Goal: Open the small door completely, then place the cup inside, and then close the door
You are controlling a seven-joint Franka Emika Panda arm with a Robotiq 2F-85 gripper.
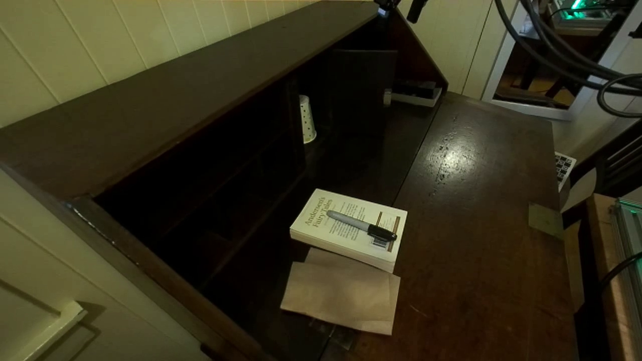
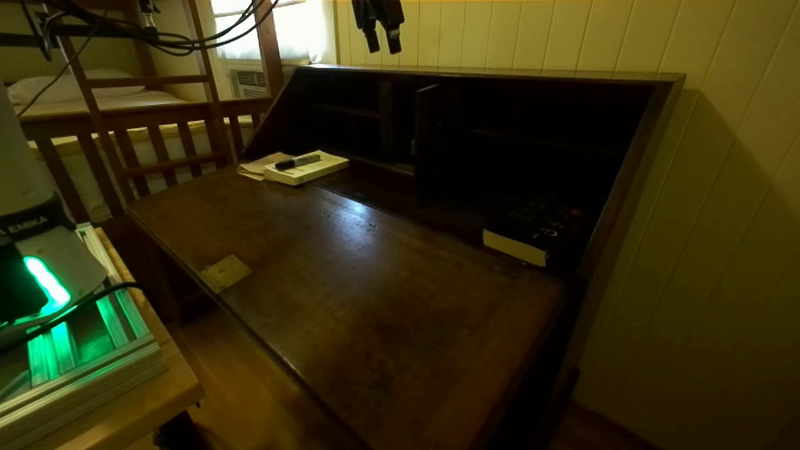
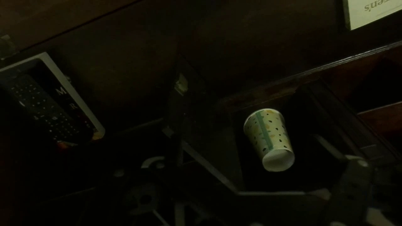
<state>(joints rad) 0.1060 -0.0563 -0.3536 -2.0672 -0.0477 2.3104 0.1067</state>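
Observation:
The cup (image 1: 307,120) is white with dark specks and stands mouth down in the compartment, partly behind a divider in an exterior view. It also shows in the wrist view (image 3: 267,135), between dark walls. The small door (image 1: 361,93) stands open, swung out from the desk's back. It shows edge-on in an exterior view (image 2: 427,140), where the cup is out of sight. My gripper (image 2: 384,49) hangs above the desk's top, away from cup and door. Its fingers are apart and hold nothing. In the wrist view the gripper (image 3: 241,135) is very dark.
A white book (image 1: 351,225) with a grey marker (image 1: 361,225) on it lies beside brown paper (image 1: 341,293). A thick black book (image 2: 531,228) lies at the desk's other end. The desk's top board (image 1: 200,70) overhangs the compartments. The lid (image 2: 350,281) is folded down.

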